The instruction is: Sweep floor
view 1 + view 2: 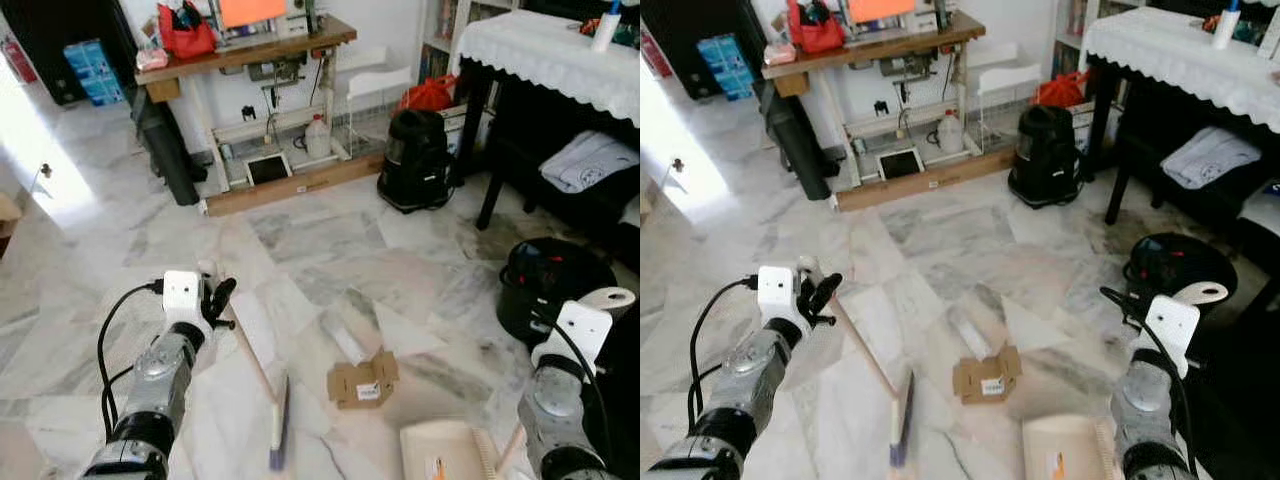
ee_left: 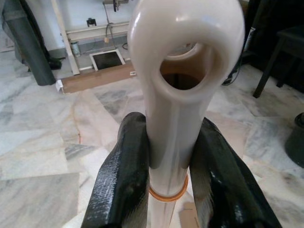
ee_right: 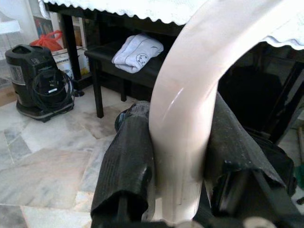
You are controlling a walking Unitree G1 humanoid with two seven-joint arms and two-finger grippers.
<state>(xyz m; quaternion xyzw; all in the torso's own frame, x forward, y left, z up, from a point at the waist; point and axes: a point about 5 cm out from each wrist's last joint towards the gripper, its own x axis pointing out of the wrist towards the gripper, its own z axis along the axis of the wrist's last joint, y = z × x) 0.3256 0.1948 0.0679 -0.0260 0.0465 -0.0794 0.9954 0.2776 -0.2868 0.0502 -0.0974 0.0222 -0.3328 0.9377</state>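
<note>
Broom handle [image 2: 175,118] clamped between left fingers [image 2: 121,190]

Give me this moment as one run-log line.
left gripper: shut on broom handle | right gripper: shut on dustpan handle | cardboard scrap: on floor between broom head and dustpan

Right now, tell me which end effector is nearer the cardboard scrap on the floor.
Left, narrowly. The left end effector, clamped on the broom handle, sits up-left of the cardboard scrap; the right end effector, gripping the dustpan handle, lies farther right.

black vacuum cleaner [image 1: 415,160], cluttered wooden workbench [image 1: 250,52], white-clothed table [image 1: 550,45]
</note>
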